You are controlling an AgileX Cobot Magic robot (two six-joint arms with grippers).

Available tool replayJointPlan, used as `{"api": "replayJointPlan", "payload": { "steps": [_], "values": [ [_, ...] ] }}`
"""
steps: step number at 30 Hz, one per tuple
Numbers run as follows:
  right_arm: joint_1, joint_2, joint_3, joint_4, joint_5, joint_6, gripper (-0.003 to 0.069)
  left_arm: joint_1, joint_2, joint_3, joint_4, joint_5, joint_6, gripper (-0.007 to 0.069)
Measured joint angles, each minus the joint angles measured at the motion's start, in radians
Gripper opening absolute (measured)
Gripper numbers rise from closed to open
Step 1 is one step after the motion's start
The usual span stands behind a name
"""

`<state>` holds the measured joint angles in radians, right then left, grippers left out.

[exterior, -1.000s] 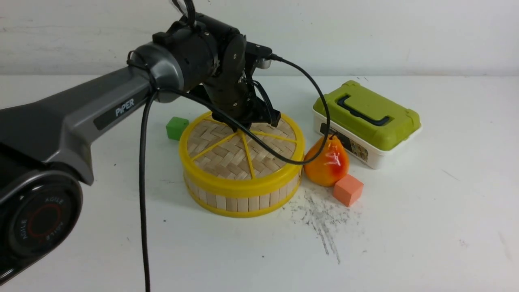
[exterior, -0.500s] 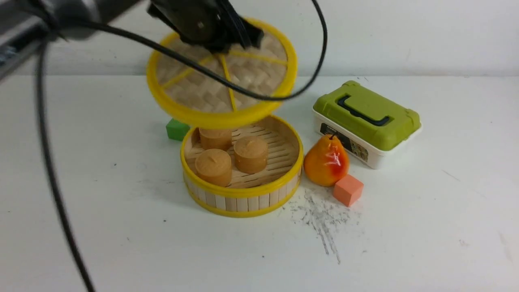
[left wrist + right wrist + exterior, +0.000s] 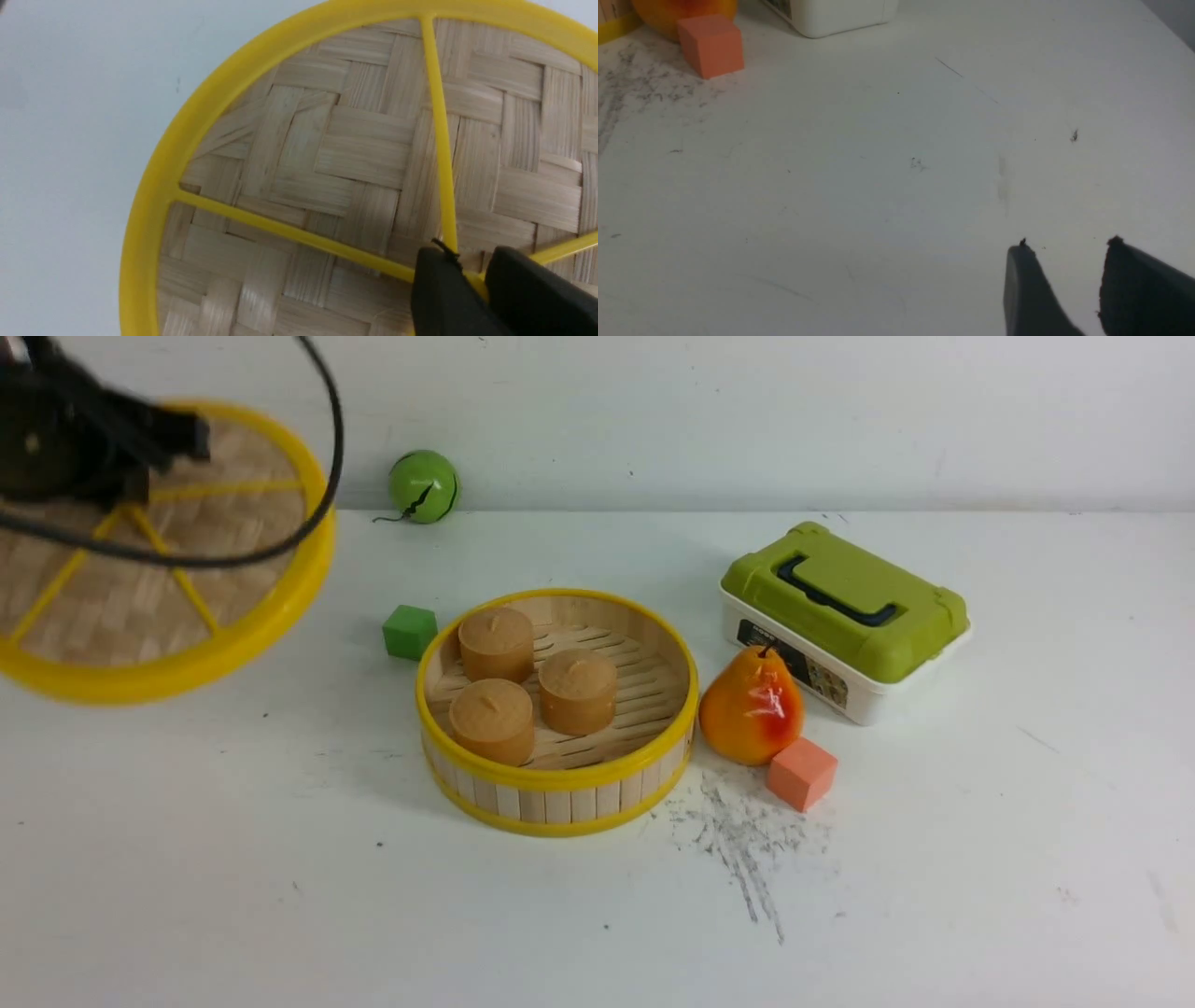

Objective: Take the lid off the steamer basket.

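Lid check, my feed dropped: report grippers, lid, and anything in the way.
Left gripper shut on lid at its hub, lid aloft left of steamer basket. Right gripper open, empty. Basket uncovered. Green cube sits between lid and basket.

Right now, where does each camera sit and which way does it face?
Left wrist: on the left arm, looking down its left gripper onto the lid; both fingertips show, closed on its hub.
Right wrist: on the right arm, looking across the table toward the orange cube; the right gripper shows, open.
Front: between the arms, facing forward over the steamer basket; only the left gripper shows, upper left.
Shared: front and left wrist both show the lid; front and right wrist the orange cube.
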<state>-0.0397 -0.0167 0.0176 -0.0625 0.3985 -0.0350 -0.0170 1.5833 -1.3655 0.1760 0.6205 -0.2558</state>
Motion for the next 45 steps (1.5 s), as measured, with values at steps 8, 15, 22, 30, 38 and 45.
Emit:
{"api": "replayJointPlan", "payload": {
  "steps": [8,15,22,30,38,45],
  "values": [
    [0.000,0.000,0.000,0.000,0.000,0.000,0.0240,0.026,0.192,0.100,-0.054,-0.180,-0.046,0.0104],
    [0.000,0.000,0.000,0.000,0.000,0.000,0.0240,0.026,0.269,0.100,-0.080,-0.265,-0.053,0.0104],
    [0.000,0.000,0.000,0.000,0.000,0.000,0.0240,0.026,0.266,0.099,-0.081,-0.288,-0.036,0.0258],
    [0.000,0.000,0.000,0.000,0.000,0.000,0.0240,0.026,0.020,0.100,-0.089,-0.190,-0.024,0.0124],
    [0.000,0.000,0.000,0.000,0.000,0.000,0.0240,0.026,-0.480,0.142,-0.176,-0.208,0.068,-0.0013],
    [0.000,0.000,0.000,0.000,0.000,0.000,0.0240,0.026,-0.842,0.457,-0.382,-0.278,0.291,-0.0013]
  ]
}}
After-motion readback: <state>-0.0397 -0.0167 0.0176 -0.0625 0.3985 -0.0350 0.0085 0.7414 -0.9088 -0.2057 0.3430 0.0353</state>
